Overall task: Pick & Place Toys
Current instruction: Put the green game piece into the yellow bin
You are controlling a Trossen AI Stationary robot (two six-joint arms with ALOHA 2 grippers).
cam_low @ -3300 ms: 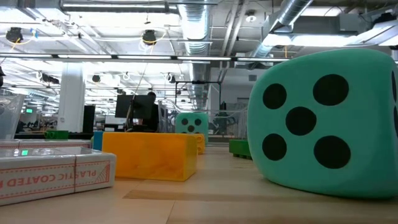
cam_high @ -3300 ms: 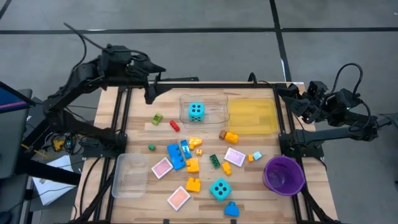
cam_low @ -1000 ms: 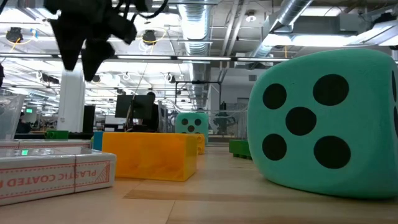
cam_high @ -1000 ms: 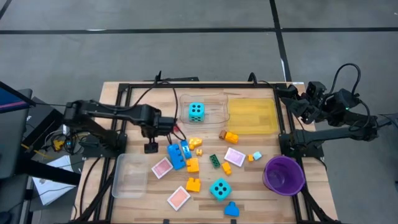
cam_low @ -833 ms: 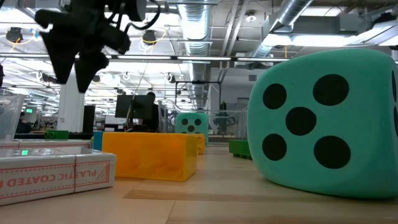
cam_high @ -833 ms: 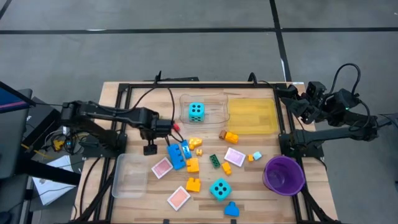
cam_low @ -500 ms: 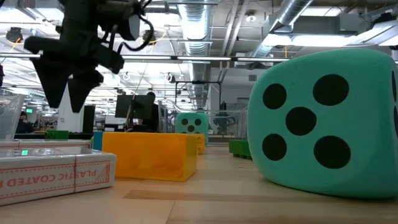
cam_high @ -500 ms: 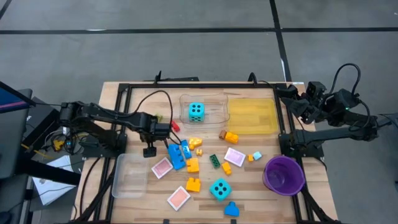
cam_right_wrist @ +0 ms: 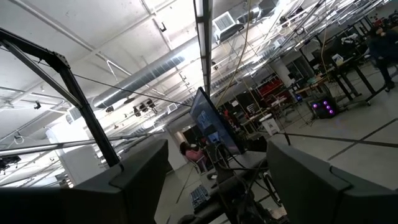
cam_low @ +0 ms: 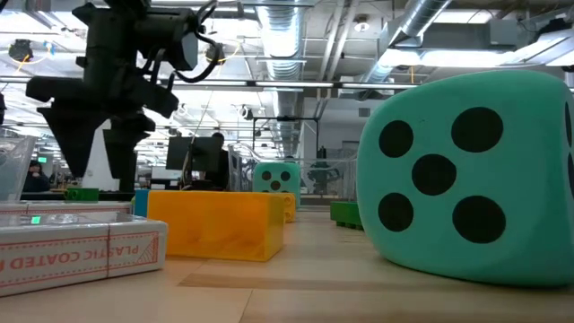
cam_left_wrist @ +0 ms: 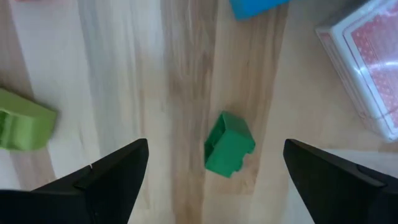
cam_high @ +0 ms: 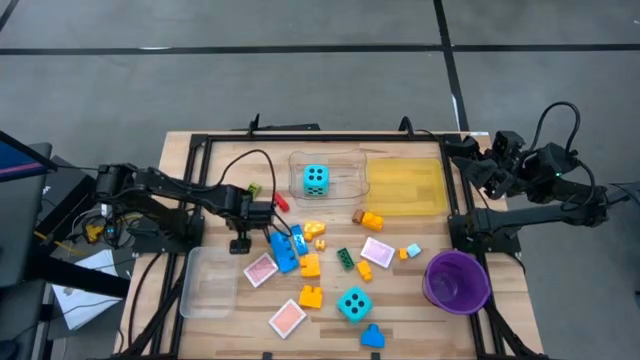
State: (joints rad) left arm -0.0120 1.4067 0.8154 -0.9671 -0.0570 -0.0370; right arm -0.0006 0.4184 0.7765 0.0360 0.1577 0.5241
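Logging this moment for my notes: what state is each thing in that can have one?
Left pincer: open, above the small green brick.
Right pincer: open, parked off the table.
Dice tray: holds one turquoise die.
Yellow tray: empty.
Purple bowl: empty.

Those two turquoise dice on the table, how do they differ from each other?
The far die sits inside the clear tray, while the near die lies loose on the bare wood. The far die shows four dots on top, the near die five on one side. Both are turquoise with black dots and look alike in size.
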